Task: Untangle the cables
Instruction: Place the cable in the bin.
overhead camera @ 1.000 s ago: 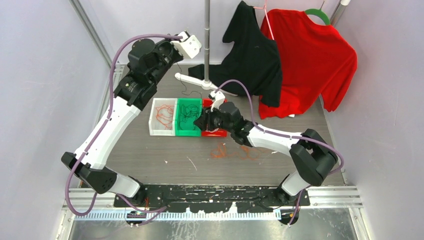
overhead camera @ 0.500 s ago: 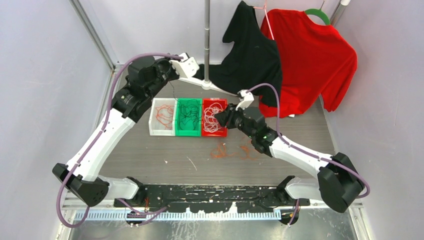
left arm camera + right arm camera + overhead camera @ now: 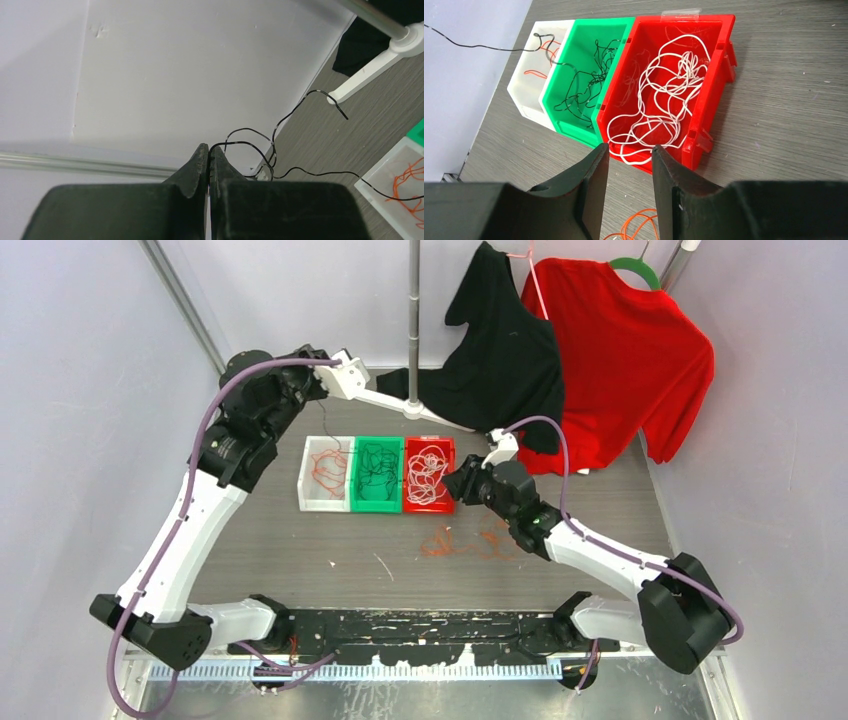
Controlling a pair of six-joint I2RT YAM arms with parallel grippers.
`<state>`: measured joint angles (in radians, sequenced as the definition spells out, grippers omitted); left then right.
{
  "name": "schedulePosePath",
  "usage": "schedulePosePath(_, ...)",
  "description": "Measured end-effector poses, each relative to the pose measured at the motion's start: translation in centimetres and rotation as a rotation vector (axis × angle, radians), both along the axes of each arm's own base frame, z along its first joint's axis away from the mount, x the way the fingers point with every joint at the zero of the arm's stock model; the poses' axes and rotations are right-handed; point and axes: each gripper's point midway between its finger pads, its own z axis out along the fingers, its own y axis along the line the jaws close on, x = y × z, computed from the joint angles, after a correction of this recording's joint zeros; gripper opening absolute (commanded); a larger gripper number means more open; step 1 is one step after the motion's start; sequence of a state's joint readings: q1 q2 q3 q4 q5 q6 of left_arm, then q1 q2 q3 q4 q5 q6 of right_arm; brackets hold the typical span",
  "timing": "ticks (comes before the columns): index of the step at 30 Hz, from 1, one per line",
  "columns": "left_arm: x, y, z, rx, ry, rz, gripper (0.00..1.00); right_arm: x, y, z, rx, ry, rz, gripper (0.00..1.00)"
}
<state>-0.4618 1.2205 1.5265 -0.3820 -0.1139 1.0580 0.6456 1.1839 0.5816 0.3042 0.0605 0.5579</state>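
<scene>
Three bins stand side by side: a white bin (image 3: 306,472) with orange cable, a green bin (image 3: 354,476) with tangled black cables (image 3: 589,85), and a red bin (image 3: 719,60) with white cables (image 3: 659,95). My left gripper (image 3: 208,148) is shut on a thin black cable (image 3: 300,175), held up near the back-left wall. That strand (image 3: 474,46) runs across the white bin into the green one. My right gripper (image 3: 630,150) hangs open and holds nothing, at the red bin's right edge. Loose orange cable (image 3: 440,540) lies on the table in front of the bins.
A clothes stand with a white foot (image 3: 395,403) and metal pole (image 3: 413,300) rises behind the bins. A black shirt (image 3: 510,350) and a red shirt (image 3: 620,350) hang at the back right. Walls close in on the left, back and right.
My right gripper has pulled back from over the bins to their right edge, its jaws narrowing. My left gripper has swung left toward the wall, drawing the black cable out.
</scene>
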Motion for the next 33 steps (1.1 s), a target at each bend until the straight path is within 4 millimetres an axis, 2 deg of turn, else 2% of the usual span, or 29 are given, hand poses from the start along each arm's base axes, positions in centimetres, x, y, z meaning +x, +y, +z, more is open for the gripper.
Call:
schedulePosePath(6,0.2,0.9,-1.0,0.02,0.035,0.016,0.0,-0.1,-0.1,-0.1,0.001,0.001,-0.003,0.41)
schedulePosePath(13,-0.5,-1.5,-3.3,-0.074,0.144,-0.057,0.0,0.0,-0.4,-0.1,0.001,0.001,-0.01,0.4)
schedulePosePath(17,-0.6,-3.4,-6.6,-0.085,0.237,-0.092,0.0,0.0,-0.9,0.5,0.005,-0.009,-0.023,0.4)
schedulePosePath(24,0.2,-5.0,-16.4,0.01,0.447,-0.093,0.0,-0.1,-2.2,0.8,0.008,-0.024,-0.052,0.4)
schedulePosePath(26,0.3,-5.4,-17.9,0.024,0.483,-0.096,0.0,-0.2,-2.4,0.5,0.003,-0.017,-0.057,0.4)
schedulePosePath(33,0.7,-7.9,-20.5,0.002,0.568,-0.108,0.0,-0.1,-2.8,0.1,-0.006,-0.006,-0.065,0.39)
